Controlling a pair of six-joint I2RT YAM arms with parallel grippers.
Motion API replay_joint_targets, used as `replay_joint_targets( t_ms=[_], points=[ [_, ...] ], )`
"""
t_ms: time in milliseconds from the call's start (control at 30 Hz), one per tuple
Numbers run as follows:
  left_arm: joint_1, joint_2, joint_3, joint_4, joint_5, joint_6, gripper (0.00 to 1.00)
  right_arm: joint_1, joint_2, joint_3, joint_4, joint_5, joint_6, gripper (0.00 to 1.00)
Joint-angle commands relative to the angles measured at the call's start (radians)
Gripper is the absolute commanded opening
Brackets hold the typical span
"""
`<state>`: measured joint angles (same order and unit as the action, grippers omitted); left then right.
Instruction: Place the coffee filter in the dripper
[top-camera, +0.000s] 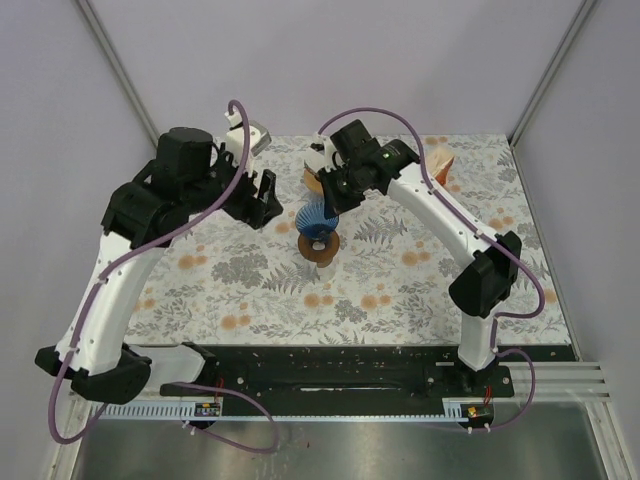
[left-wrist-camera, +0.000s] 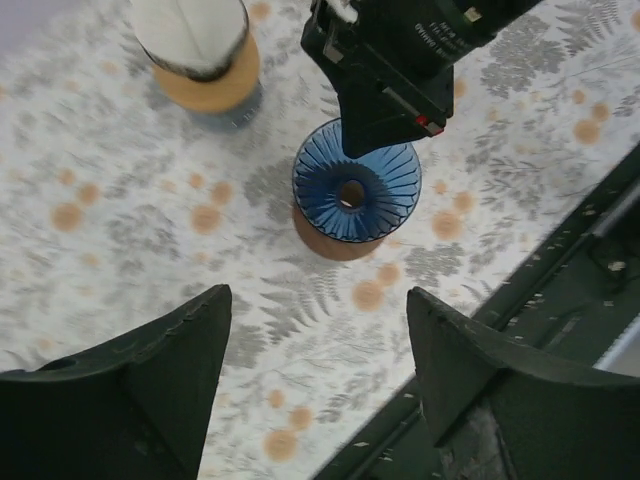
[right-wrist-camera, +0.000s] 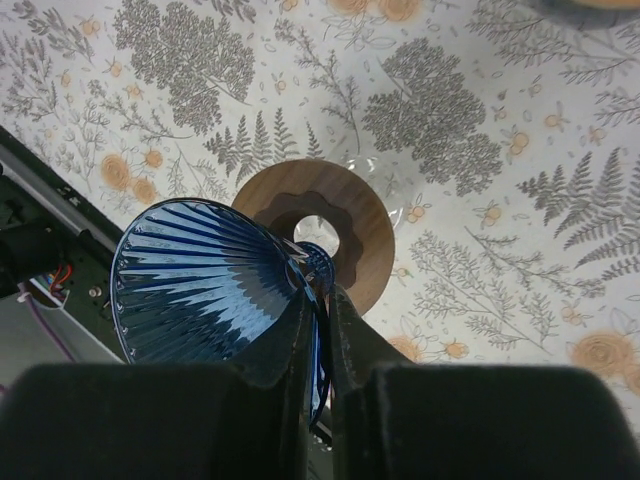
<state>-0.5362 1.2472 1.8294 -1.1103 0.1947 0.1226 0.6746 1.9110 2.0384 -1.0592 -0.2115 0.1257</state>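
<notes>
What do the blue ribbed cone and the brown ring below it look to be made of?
Blue ribbed cone dripper: translucent and glossy, with highlights along its ribs, so probably tinted plastic, possibly glass. Flat brown ring: matte, warm brown with what looks like faint grain, so likely wood.

The dripper (top-camera: 318, 218) is mid-table (top-camera: 400, 280), with the filter stack (left-wrist-camera: 195, 35) behind it.

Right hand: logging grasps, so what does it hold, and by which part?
The right hand pinches the blue dripper by its rim wall; the left hand holds nothing.
</notes>
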Motion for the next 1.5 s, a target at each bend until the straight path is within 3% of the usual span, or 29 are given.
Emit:
replay_joint_targets(
  t_ms=[0,300,433,867,967,1067,1400,1467],
  points=[
    [0.129,0.055,-0.099,0.075,0.311,-0.29,0.72,-0.006,-0.093,-0.047,0.097,-0.107,0.061,0.0],
    [0.163,0.103,-0.331,0.219,0.396,-0.402,0.68,-0.007,-0.079,-0.107,0.139,-0.112,0.054,0.0],
    [0.163,0.12,-0.372,0.274,0.37,-0.419,0.61,-0.015,-0.075,-0.133,0.146,-0.121,0.051,0.0],
    [0.163,0.205,-0.458,0.362,0.334,-0.452,0.52,-0.027,-0.067,-0.225,0.212,-0.15,0.023,0.0],
    [0.163,0.221,-0.475,0.372,0.336,-0.457,0.43,-0.027,-0.056,-0.242,0.226,-0.146,0.009,0.0],
    [0.163,0.236,-0.482,0.376,0.318,-0.452,0.25,-0.027,-0.052,-0.264,0.24,-0.141,-0.009,0.0],
    [0.165,0.259,-0.587,0.397,0.322,-0.437,0.01,-0.027,-0.044,-0.357,0.286,-0.123,-0.041,0.0],
    [0.165,0.264,-0.604,0.389,0.315,-0.423,0.0,-0.027,-0.049,-0.385,0.307,-0.117,-0.044,0.0]
  ],
)
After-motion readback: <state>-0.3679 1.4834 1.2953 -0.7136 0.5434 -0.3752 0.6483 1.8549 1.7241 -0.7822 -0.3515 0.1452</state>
